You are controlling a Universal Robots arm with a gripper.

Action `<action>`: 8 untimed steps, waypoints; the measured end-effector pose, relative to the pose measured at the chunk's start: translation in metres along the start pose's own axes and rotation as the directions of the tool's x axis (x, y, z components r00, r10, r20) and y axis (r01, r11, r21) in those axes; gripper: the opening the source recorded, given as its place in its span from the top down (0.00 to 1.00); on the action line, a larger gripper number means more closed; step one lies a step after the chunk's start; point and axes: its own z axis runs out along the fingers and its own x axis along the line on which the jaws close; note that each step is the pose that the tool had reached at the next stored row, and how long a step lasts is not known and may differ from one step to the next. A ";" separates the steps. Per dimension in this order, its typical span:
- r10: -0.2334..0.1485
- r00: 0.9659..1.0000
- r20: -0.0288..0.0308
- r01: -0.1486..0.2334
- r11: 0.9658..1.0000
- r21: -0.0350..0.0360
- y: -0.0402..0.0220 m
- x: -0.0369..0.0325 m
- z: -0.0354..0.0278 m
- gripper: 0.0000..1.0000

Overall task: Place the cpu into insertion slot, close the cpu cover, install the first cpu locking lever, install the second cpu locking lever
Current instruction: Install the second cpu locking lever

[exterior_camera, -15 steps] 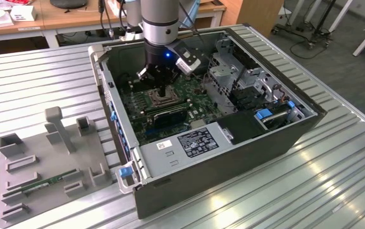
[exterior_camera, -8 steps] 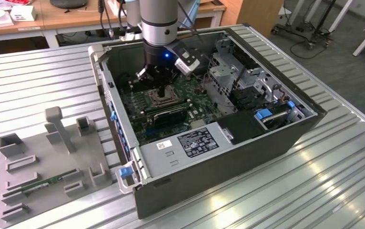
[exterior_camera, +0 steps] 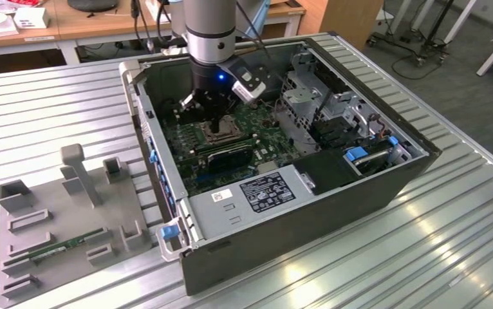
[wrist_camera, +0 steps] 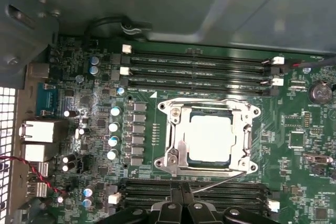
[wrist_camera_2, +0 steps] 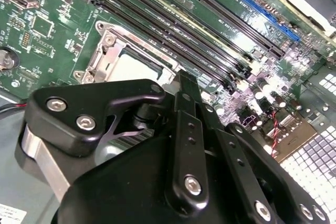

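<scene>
The cpu [wrist_camera: 211, 137] is seated in the insertion slot [wrist_camera: 178, 142] at centre frame of the first wrist view, framed by the lowered cpu cover [wrist_camera: 245, 139]. The gripper [wrist_camera: 181, 195] is held just beside it; fingers pressed together, nothing grasped.

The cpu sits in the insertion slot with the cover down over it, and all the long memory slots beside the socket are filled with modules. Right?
Not quite. The cpu does sit in the insertion slot with the cpu cover down around it, but some of the long memory slots beside the socket are empty, as the first wrist view shows.
</scene>
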 end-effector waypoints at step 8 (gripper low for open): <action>0.000 1.000 0.000 0.000 1.000 0.000 -0.0004 0.0048 0.0085 0.89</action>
